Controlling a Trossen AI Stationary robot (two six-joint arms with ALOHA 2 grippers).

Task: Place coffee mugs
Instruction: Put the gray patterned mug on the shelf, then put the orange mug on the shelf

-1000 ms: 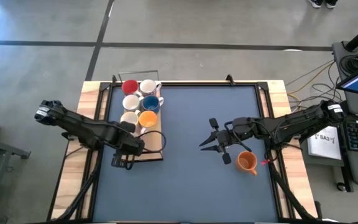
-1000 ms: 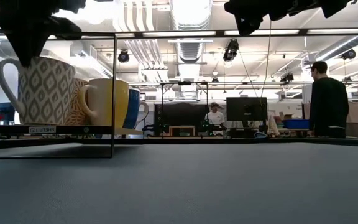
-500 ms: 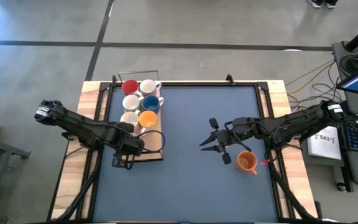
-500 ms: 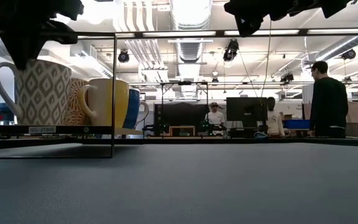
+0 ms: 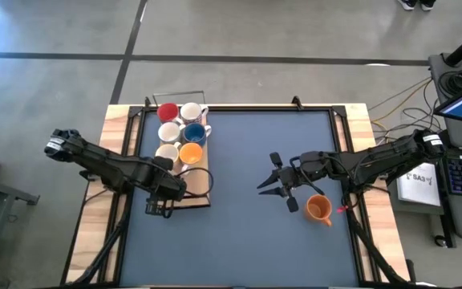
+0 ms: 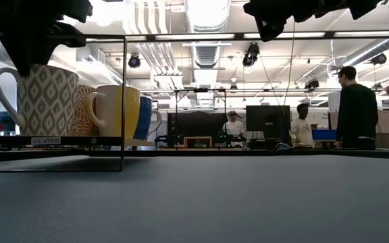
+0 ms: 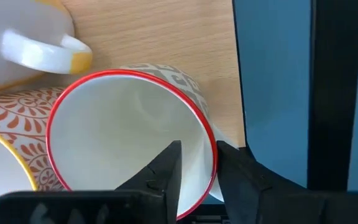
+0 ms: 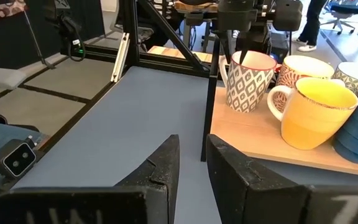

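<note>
The patterned mug (image 7: 126, 134) with the red rim stands on the wooden board (image 7: 166, 34) at the bench's left side, its wall between my left gripper's (image 7: 197, 168) parted fingers, which no longer clamp it. From above, my arm hides this mug. Farther off, the other mugs (image 5: 181, 132) cluster behind it, and my right gripper (image 5: 277, 186) hangs slightly spread beside the lone orange mug (image 5: 318, 209).
</note>
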